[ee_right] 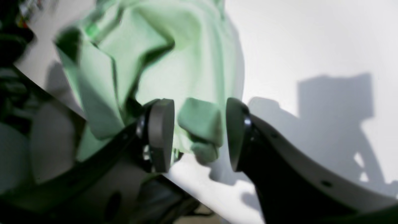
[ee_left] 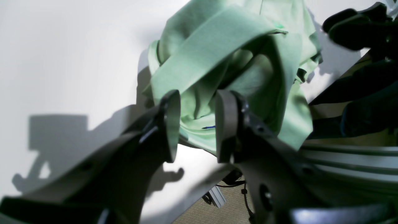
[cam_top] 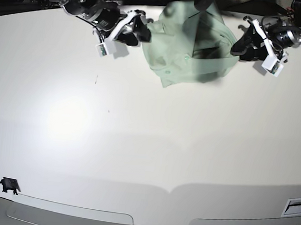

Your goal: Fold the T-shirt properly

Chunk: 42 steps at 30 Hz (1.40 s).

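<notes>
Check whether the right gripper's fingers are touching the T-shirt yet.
Cannot tell. In the right wrist view a bunched fold of the T-shirt sits between the right gripper fingers, but blur hides any contact.

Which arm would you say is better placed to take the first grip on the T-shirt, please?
Probably the right gripper: a fold of the T-shirt already sits between its open jaws. The left gripper is open too, with cloth only behind its fingertips.

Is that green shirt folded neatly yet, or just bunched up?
Bunched up. The T-shirt sits in a crumpled heap at the table's far edge, with loose overlapping folds and no flat, squared shape.
</notes>
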Each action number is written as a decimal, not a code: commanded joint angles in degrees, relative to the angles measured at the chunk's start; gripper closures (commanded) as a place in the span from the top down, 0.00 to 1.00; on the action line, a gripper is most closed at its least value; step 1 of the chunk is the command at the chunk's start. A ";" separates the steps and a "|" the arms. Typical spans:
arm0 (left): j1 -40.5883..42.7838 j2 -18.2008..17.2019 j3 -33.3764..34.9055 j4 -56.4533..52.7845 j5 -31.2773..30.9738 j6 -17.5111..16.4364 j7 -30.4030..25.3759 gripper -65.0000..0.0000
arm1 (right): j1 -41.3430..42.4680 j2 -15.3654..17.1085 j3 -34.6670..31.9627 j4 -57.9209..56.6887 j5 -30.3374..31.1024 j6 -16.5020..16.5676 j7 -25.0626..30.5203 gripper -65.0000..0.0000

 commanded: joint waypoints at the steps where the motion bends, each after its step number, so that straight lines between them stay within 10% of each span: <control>1: 0.00 -0.50 -0.31 1.09 -1.38 -0.24 -1.33 0.28 | 0.11 0.13 -0.42 0.98 0.37 0.52 1.14 0.39; 9: 0.00 -0.50 -0.31 1.09 -1.40 -0.24 -1.33 0.28 | 0.13 0.15 -0.87 -0.55 -1.66 -0.94 2.01 0.39; 16: 0.02 -0.50 -0.31 1.09 -1.70 -0.20 -0.83 0.28 | 0.15 0.15 -1.01 -2.86 -1.42 -0.92 3.26 0.00; 33: 5.75 -0.50 4.68 1.07 -11.32 -0.95 8.04 0.41 | 0.76 0.15 -1.05 -2.86 -1.44 -0.68 3.23 0.00; 42: 5.57 -0.50 18.08 1.07 7.41 -0.95 -2.78 0.40 | 0.74 0.15 -1.03 -2.86 -1.44 -0.70 3.21 0.00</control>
